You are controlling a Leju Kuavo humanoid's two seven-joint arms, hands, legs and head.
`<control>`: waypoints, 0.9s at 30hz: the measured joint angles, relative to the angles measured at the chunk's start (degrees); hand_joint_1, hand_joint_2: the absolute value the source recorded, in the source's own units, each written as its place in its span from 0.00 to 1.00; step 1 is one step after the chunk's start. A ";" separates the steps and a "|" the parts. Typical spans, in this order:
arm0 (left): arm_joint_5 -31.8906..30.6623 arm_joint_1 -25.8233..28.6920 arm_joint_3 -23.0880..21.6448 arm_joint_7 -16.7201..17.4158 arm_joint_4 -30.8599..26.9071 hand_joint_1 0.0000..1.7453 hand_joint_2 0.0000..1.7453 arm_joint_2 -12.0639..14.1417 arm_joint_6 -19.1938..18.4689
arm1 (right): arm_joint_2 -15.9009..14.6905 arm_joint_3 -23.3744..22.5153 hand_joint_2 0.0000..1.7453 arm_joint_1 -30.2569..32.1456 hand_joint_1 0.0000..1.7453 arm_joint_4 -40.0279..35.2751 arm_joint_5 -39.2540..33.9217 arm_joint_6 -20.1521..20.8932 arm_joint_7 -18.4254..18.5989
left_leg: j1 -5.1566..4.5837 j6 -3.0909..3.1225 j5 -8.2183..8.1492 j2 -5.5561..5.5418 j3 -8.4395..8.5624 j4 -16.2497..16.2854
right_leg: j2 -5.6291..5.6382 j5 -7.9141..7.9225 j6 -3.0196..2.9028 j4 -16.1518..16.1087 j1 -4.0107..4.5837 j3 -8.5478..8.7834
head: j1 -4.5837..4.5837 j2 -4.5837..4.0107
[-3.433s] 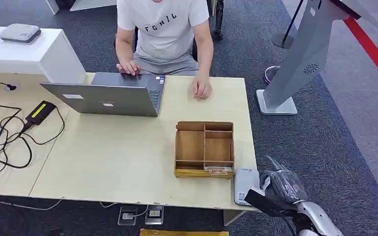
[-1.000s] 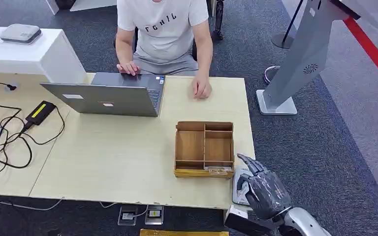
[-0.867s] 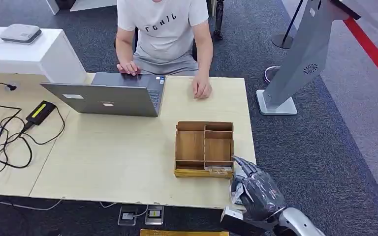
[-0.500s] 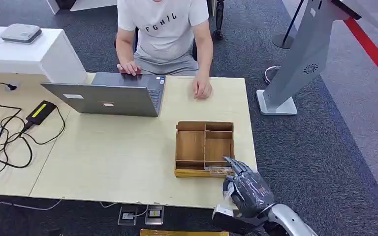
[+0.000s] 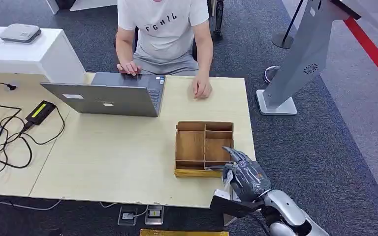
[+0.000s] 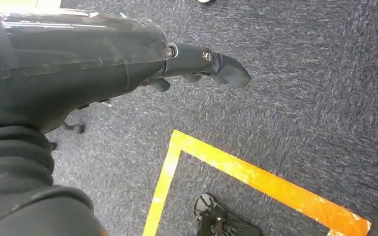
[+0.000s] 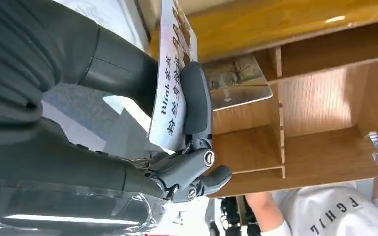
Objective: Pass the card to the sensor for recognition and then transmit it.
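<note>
Your robot's right hand [image 5: 243, 178], dark and wrapped in clear film, sits at the near right corner of the pale wooden table [image 5: 108, 162], over the near right end of the brown wooden compartment tray [image 5: 204, 148]. In the right wrist view you can see that hand [image 7: 177, 147] pinching a white card printed with black lettering [image 7: 170, 93] between the thick grey thumb and a darker finger, the card standing on edge just outside the tray's wall. A second card with a sepia landscape picture [image 7: 236, 81] lies in the narrow compartment along the tray's near side, close to the held card; whether the two touch you cannot tell. In the head view a pale corner of the held card [image 5: 228, 178] peeks out at the left of the hand.

The left hand [image 6: 142, 54] hangs over dark grey carpet [image 6: 300, 98] crossed by a strip of yellow floor tape [image 6: 256, 177]. It holds nothing, and its fingers reach straight out, slightly parted.

Farther across the table you find an open grey laptop [image 5: 106, 96], and at the left edge a tangle of black cables [image 5: 5, 137] with a small black device bearing a yellow label [image 5: 40, 112]. A person in a white T-shirt [image 5: 163, 27] sits at the far side, one hand on the laptop keyboard and the other resting on the tabletop. To the right, on the carpet, stands a grey slanted kiosk stand [image 5: 300, 59].
</note>
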 joint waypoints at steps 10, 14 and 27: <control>-0.42 -0.02 0.00 0.00 0.00 0.00 0.00 0.09 -1.05 | 0.55 -1.09 1.00 -1.44 1.00 3.78 -0.74 -0.39 -0.39 | 0.00 0.00 0.00 0.00 0.01 0.00 | -0.02 0.00 0.00 0.00 0.00 0.01 | 0.02 0.00; -0.52 0.00 -0.02 0.00 0.00 0.00 0.00 0.11 -1.09 | 0.11 -2.23 1.00 -1.49 1.00 3.97 -0.85 -0.39 0.26 | -0.01 0.00 0.00 0.00 0.01 0.01 | -0.02 0.00 0.00 0.00 -0.01 0.01 | 0.02 0.00; -0.24 0.12 0.00 0.09 0.00 0.00 0.00 0.31 -0.77 | -2.80 -6.55 1.00 -2.62 1.00 -3.41 2.53 4.04 4.63 | -0.01 0.01 0.00 0.01 0.03 0.01 | 0.02 0.01 0.01 0.00 -0.01 0.01 | 0.04 0.00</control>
